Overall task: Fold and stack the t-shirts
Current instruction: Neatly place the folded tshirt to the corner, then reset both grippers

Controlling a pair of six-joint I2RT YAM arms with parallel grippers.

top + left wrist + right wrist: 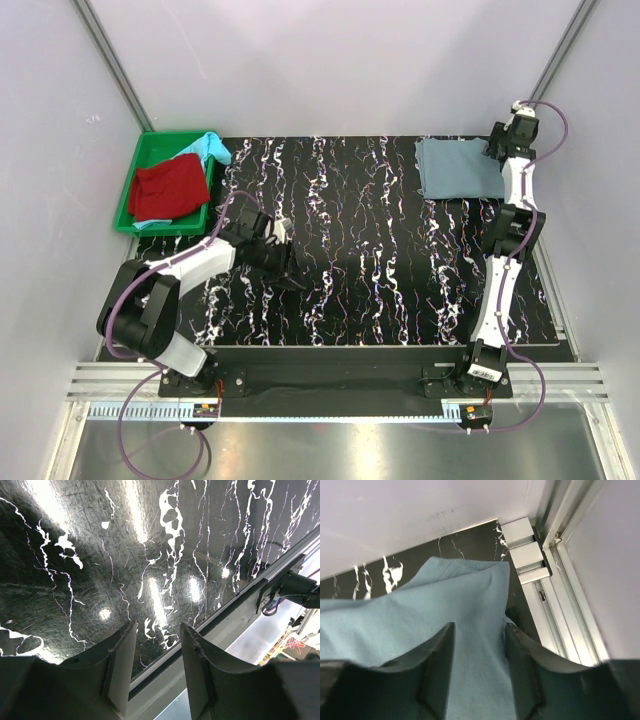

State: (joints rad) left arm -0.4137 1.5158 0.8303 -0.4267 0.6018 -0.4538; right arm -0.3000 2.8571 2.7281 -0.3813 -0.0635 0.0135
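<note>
Fingers of my right gripper [479, 630] fill the bottom of the wrist view. The jaws are apart, with the grey-blue t-shirt [445, 605] under and between them. I see no pinch on the cloth.

The shirt lies folded flat at the far right corner of the table [380, 250]. Its corner is just beside the aluminium rail [570, 605].

My read is that this one is placed and the step is to let go cleanly.
- Lift straight up before any sideways move. The cloth is soft, and a finger dragging the top layer would undo the fold.
- Keep the jaws apart until they are clear of the fabric.
- Watch the rail and the wall. This corner is tight, so I'd back out toward the table centre.

Red t-shirt [170, 188] and turquoise t-shirt [210, 148] sit bunched and unfolded in the green tray [128, 200] at far left, red on top. That makes it roughly one of three done, with no stack yet.

Pose:
- Right arm is stretched nearly full length along the right edge, with the wrist pitched down over the shirt's far right corner.
- Left arm is tucked, with the elbow back near its base and the wrist low over bare table at near left.
- Left gripper [157, 630] has its jaws apart and holds nothing; tabletop shows through the gap.
- The left arm is closer to the tray, so I'd send it for the red shirt next.
</note>
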